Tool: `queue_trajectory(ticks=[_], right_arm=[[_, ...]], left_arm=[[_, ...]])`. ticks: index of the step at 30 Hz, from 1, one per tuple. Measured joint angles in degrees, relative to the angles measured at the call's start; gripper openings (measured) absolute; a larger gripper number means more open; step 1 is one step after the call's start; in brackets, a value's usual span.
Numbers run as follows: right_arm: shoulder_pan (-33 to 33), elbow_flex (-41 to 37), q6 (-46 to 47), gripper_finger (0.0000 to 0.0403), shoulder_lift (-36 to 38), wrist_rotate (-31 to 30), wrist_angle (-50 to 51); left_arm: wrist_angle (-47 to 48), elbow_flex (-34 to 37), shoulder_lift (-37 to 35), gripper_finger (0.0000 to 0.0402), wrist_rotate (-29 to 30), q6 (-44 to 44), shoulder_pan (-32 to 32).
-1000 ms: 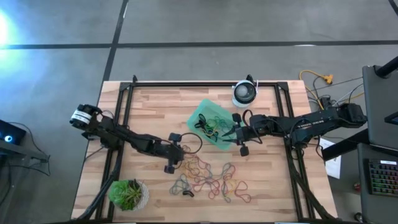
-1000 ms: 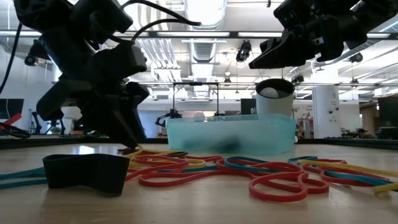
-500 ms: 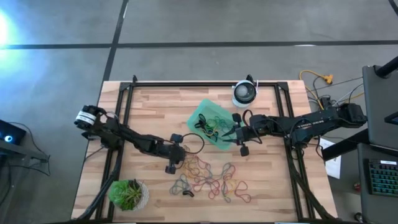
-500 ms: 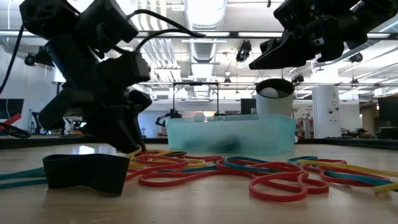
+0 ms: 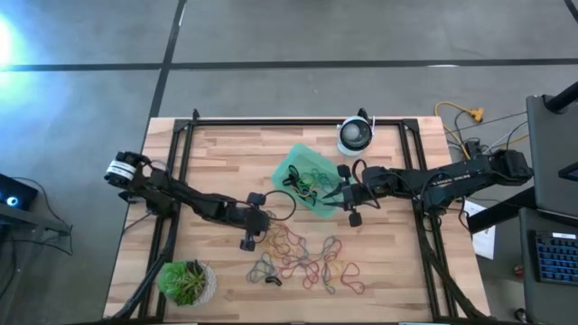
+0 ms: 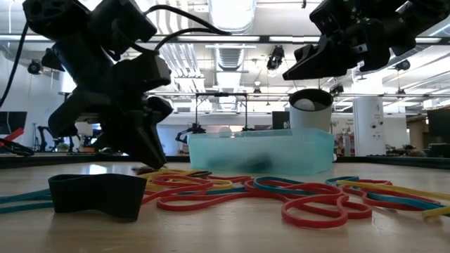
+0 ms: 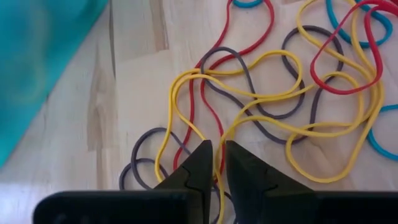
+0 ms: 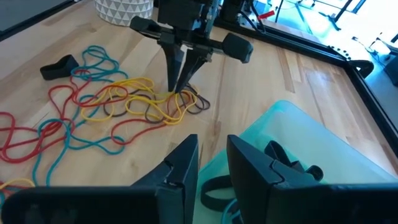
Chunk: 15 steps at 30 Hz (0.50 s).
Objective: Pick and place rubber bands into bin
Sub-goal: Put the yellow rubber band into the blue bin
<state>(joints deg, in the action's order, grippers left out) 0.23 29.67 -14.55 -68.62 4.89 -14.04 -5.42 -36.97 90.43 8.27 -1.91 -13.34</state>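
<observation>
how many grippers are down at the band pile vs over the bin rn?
1 and 1. The left gripper is down in the rubber bands, fingers pinched around a yellow strand. The right gripper hangs over the bin edge, jaws apart, empty.

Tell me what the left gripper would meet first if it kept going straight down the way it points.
The left gripper points down at the wooden table; its nearly closed tips already straddle a thin yellow rubber band in the tangled pile, so that loop, then the tabletop. Contact is probable, not certain.
</observation>
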Motion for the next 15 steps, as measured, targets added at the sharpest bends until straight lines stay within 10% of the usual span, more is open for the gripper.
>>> queue_trajectory(ticks=[15], right_arm=[[0.01, 0.0, 0.0, 0.0073, 0.0, 0.01, 0.13]], left_arm=[[-0.11, 0.08, 0.13, 0.0027, -0.1, 0.0, 0.0]])
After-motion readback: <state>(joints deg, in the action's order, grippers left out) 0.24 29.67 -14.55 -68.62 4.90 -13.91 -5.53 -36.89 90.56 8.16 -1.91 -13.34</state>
